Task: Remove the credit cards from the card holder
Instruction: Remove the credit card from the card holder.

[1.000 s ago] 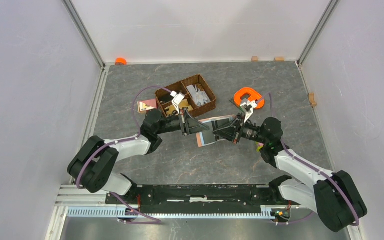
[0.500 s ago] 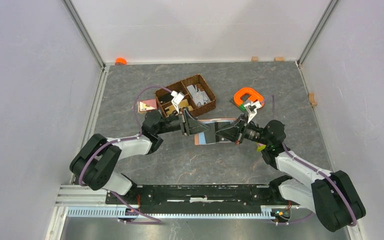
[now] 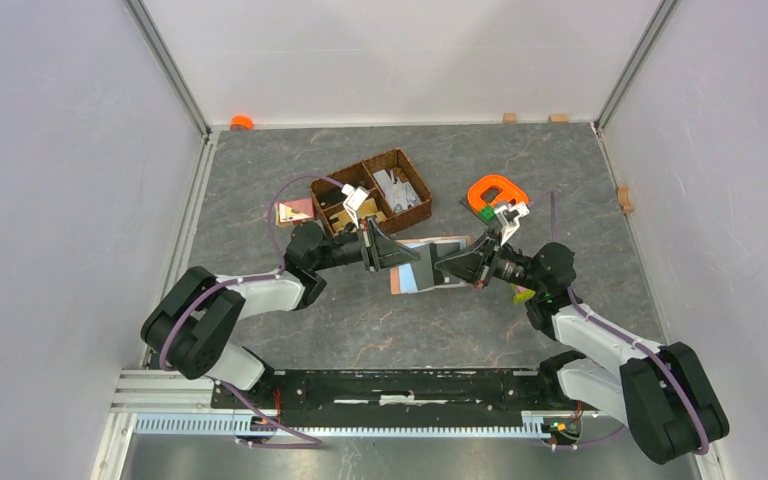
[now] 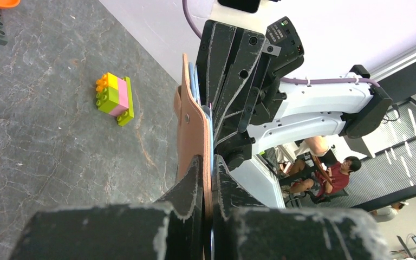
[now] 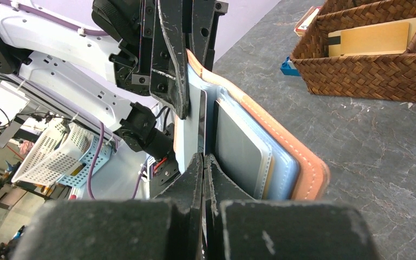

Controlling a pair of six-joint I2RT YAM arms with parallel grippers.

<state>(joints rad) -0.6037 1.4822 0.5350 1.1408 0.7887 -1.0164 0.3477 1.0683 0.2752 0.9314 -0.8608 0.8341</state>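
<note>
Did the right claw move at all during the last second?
Yes. The right gripper, pinching a credit card, has slid slightly right, away from the wicker basket.

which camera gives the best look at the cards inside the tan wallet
Right wrist: it looks into the open tan leather-like folding wallet, with the pale grey-blue plastic cards showing in the pockets. Left wrist shows only thin blue edges beside the tan cover. Top external shows a small blue patch.
</note>
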